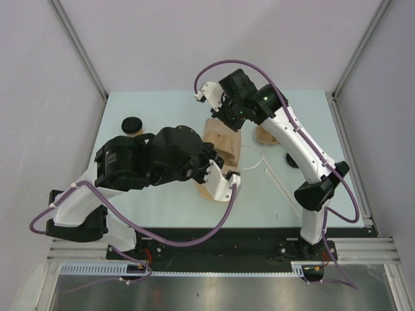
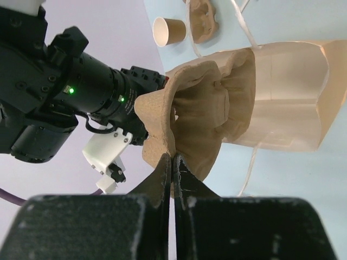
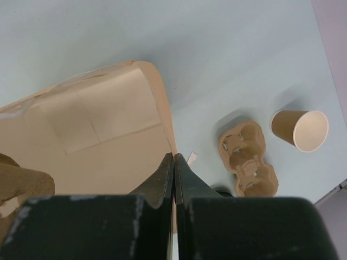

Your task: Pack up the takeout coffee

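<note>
A lidless kraft paper cup [image 3: 301,130] stands on the table past the bag; it also shows in the left wrist view [image 2: 169,31]. A black lid [image 1: 133,123] lies far left, with a bit of brown cup [image 1: 139,135] beside it, mostly hidden by my left arm. The brown paper bag [image 1: 227,146] stands upright, mouth open [image 2: 287,97]. My left gripper [image 2: 173,158] is shut on the edge of a moulded cardboard cup carrier [image 2: 195,114] held at the bag's mouth. My right gripper [image 3: 174,157] is shut on the bag's rim [image 3: 165,124].
A second cup carrier [image 3: 248,158] lies on the table right of the bag, also in the top view [image 1: 262,133]. A dark round lid [image 1: 292,159] sits by the right arm. The bag's white handles [image 2: 244,24] trail on the table. Grey walls enclose the table.
</note>
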